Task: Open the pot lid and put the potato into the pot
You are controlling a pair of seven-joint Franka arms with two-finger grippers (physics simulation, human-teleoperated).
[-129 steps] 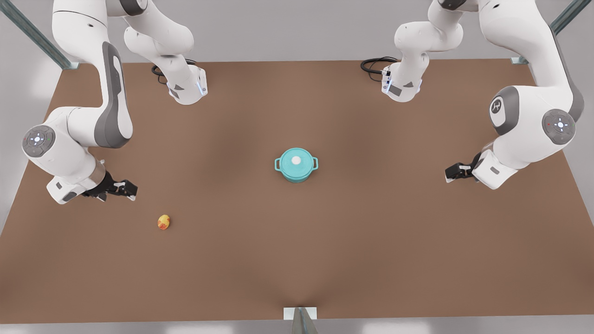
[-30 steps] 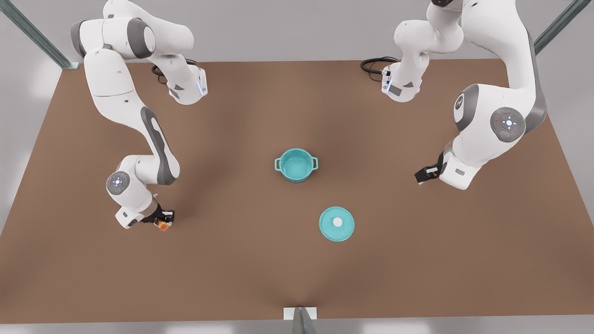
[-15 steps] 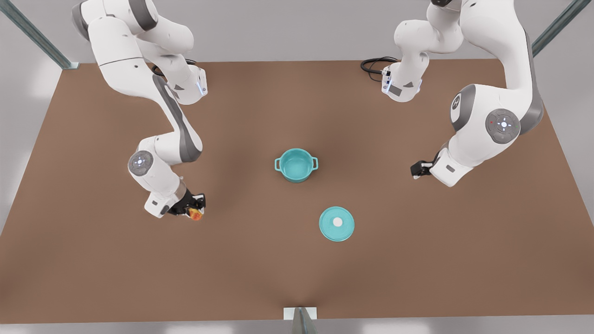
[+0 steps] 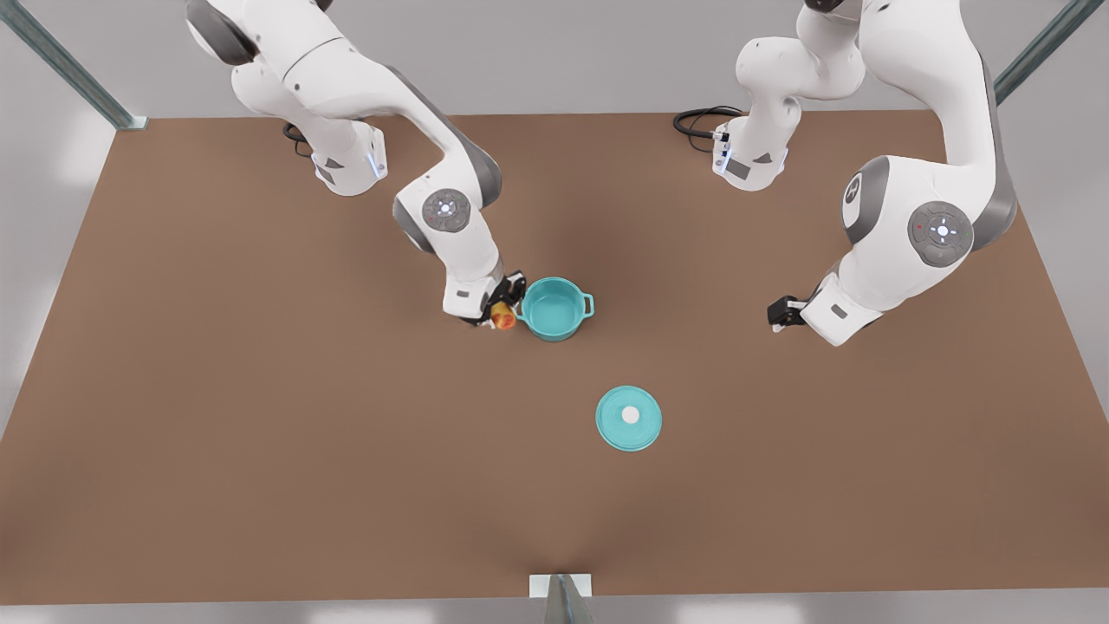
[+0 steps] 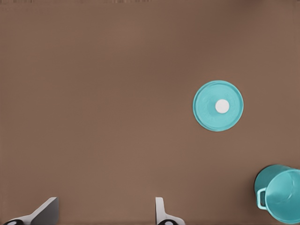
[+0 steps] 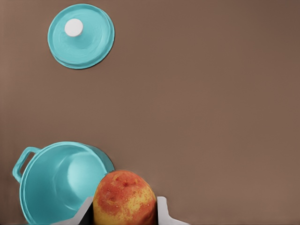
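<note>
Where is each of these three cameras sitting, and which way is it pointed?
Front view: high up off the arms, looking down on the table, both arms, the pot and the pot lid.
Left wrist view: on the waiting arm at the front view's right, looking down past the open left gripper.
Right wrist view: on the other arm, looking past the right gripper, shut on the potato, beside the pot.
All three share pot and lid.

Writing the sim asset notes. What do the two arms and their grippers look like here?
Both arms are glossy white with rounded segments, grey panels along the links and grey round joint caps bearing small lit markings. A black cable coils beside each base on the brown table. The right gripper and the left gripper are black in the front view; their fingers look pale grey in the wrist views.
</note>
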